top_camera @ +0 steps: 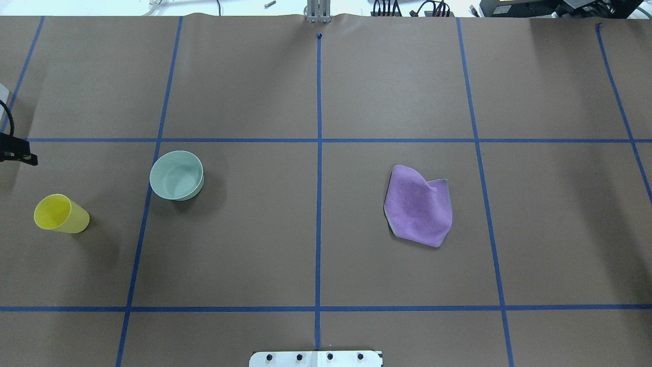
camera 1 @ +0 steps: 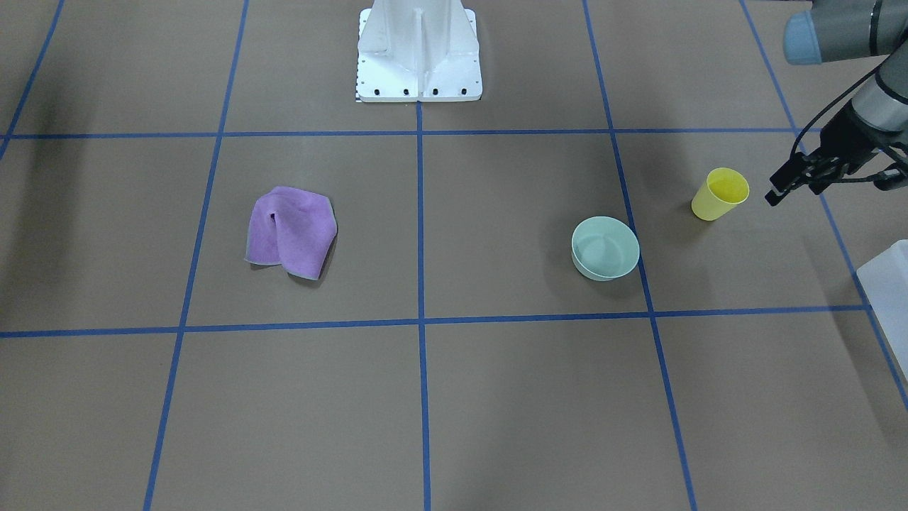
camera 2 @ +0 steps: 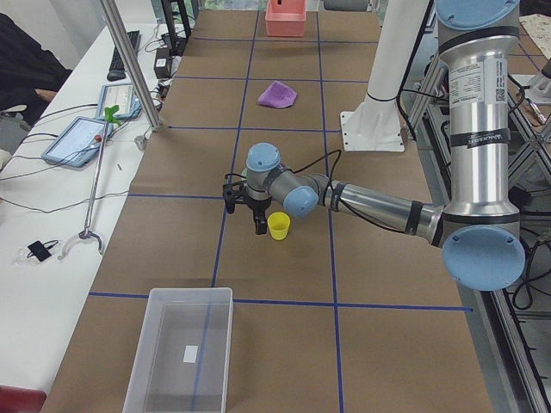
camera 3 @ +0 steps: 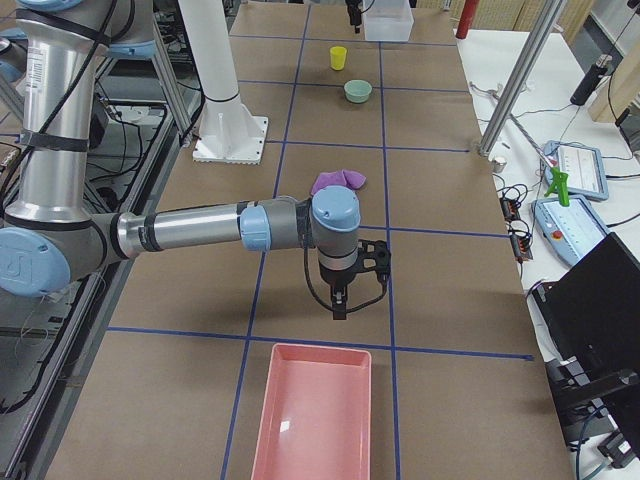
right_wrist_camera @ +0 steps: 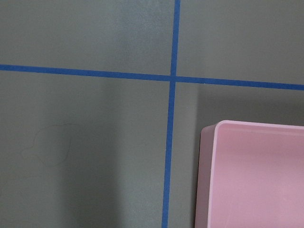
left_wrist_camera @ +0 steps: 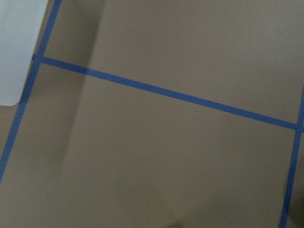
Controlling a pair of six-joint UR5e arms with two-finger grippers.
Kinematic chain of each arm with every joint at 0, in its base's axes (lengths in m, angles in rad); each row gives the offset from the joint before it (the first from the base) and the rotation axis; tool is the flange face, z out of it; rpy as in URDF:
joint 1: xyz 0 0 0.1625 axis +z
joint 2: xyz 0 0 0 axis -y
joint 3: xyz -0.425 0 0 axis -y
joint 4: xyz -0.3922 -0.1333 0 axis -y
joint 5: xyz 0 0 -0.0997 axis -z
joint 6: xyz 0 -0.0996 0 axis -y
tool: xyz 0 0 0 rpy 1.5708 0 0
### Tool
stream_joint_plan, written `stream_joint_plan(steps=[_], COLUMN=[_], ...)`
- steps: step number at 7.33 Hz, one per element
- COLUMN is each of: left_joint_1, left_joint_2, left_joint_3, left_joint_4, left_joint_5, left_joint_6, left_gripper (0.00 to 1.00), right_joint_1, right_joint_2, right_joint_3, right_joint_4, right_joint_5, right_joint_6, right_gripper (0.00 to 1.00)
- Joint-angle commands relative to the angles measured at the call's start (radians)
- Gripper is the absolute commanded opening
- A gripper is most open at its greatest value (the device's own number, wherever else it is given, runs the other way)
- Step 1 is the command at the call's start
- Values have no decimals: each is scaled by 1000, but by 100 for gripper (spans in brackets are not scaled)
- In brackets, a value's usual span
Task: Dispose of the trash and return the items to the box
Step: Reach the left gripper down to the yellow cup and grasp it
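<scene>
Two hands: left hand (camera 1: 794,190) spread apart near the yellow cup (camera 1: 720,194); right hand (camera 3: 339,306) spread apart too, near the pink tray.

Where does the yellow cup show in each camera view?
Front-facing: yellow cup at the right side.
Overhead: far left.
Exterior left: centre.
Exterior right: top, at the far end.
Both wrist views: not in it.
Shared landmark: green bowl near it; not seen in exterior left.
</scene>
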Motion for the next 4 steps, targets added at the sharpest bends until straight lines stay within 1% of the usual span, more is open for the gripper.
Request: stream_joint_plan(steps=[1, 3, 4], left_joint_1=[78, 132, 136], left_joint_2=[9, 35, 77], left_joint_3=[33, 26, 23], left_joint_4=[-29, -48, -101], left_joint_5=[13, 5, 4], left_joint_6=[-16, -18, -18], left_gripper=[98, 98, 98], right_joint_1=[0, 0, 0], right_joint_2=[0, 0, 0], right_joint_3=[0, 1, 0], right_joint_4=[-4, -4, -1], right_joint_5=[1, 11, 27], right_joint_6=[1, 1, 3], right_gripper=[100, 100, 100])
